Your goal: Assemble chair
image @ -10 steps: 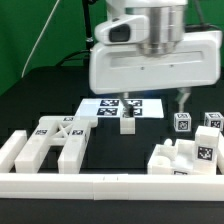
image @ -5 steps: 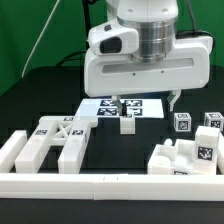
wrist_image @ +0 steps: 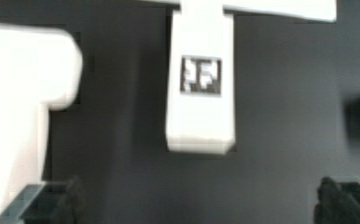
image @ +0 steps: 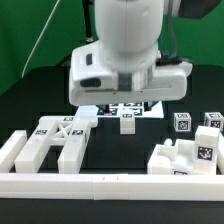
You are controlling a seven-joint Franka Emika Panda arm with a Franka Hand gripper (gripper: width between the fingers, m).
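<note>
Running along the bottom edge of the exterior view, a long white rail (image: 110, 186) lay nearest the camera on the black table (image: 20, 110). Just behind it, the chair was not yet put together. A large cluster of slabs and bars (image: 50, 148) sat at the lower left of the frame with tags on its upper faces. A stepped cluster of blocks (image: 185, 155) sat at the lower right. Farther back on the right stood two small tagged cubes (image: 182, 122) (image: 213, 120), near each other but apart. At the frame's centre a short bar (image: 127, 123) lay alone, with its far end touching or just beside the marker board (image: 100, 108). The bulky white wrist housing (image: 125, 70) hung over both and hid much of the board. In the wrist view the gripper (wrist_image: 195, 200) had its two dark fingers (wrist_image: 44, 200) spread wide and clasping nothing. The short bar (wrist_image: 203, 90) showed its single tag and lay free in line with the gap between them. A blurred white shape beside the bar could not be identified.
</note>
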